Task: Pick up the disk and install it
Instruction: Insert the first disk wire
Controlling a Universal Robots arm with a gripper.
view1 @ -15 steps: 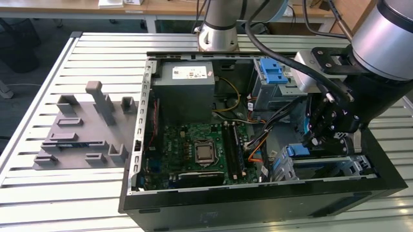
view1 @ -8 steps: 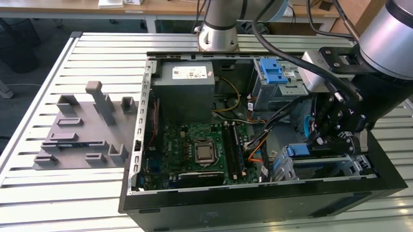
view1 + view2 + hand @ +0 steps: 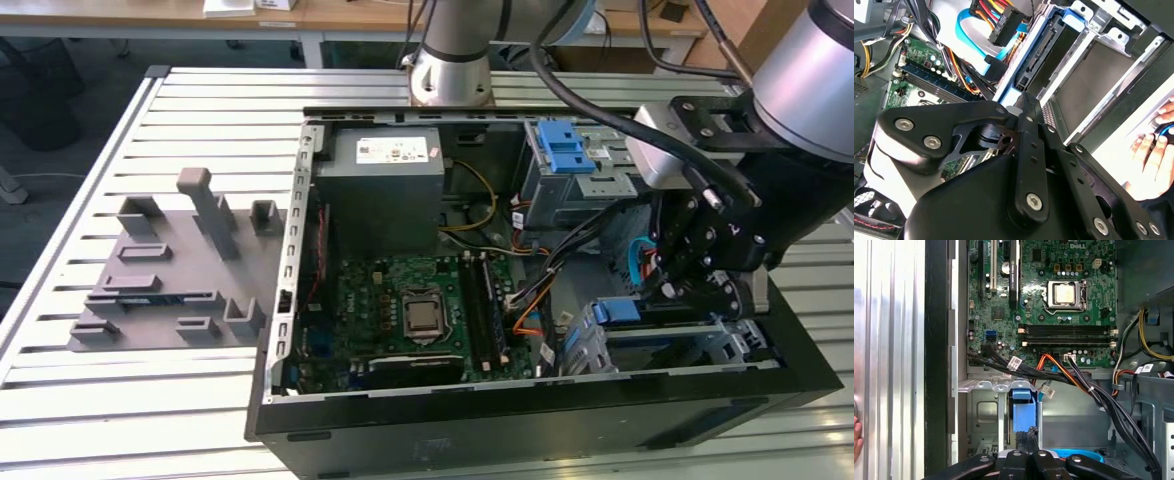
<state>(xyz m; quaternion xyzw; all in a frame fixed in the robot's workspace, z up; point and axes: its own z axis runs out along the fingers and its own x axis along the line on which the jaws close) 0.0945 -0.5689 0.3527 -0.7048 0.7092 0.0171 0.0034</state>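
The disk (image 3: 627, 312) stands on edge in the drive cage at the case's front corner, on the exterior view's right, with its blue side rail uppermost. In the first wrist view the disk (image 3: 1023, 412) shows as a blue strip between silver cage walls. In the second wrist view the disk (image 3: 1040, 52) shows a dark connector end. My gripper (image 3: 703, 292) reaches down into the case at that cage. Its black fingers (image 3: 1016, 460) are drawn together, and the gripper (image 3: 1026, 100) has its tips at the disk's near end. They do not pinch the disk.
The open case (image 3: 287, 300) lies on a slatted metal table (image 3: 160, 400). Black and orange cables (image 3: 1074, 377) cross beside the cage, near the green motherboard (image 3: 407, 300). A grey parts stand (image 3: 174, 270) sits on the exterior view's left. A person's hand (image 3: 1154, 150) rests outside the case.
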